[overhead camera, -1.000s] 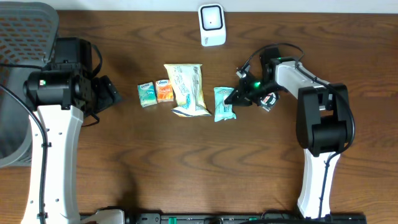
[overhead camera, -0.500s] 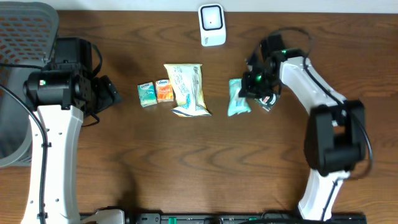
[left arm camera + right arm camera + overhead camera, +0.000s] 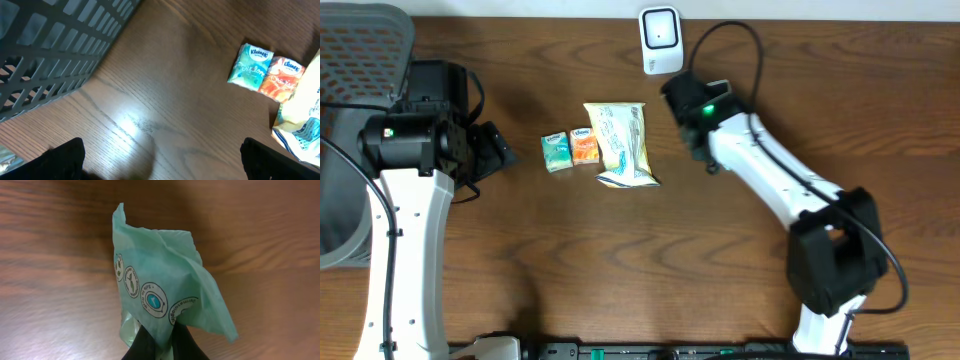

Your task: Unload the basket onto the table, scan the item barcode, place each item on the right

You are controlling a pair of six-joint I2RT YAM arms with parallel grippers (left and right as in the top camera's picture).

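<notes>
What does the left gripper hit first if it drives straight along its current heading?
Probably bare table: the left gripper, open, tilts down at the wood. The teal tissue pack sits off to one side of that line, though depth is hard to judge.

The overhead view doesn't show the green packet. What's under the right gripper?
The right gripper is shut on the crumpled green packet, with bare wooden table beneath. From overhead, the right arm covers the packet. No barcode shows on the visible side.

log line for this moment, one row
right gripper: shut on green packet | position: near scanner | left gripper: open, empty
</notes>
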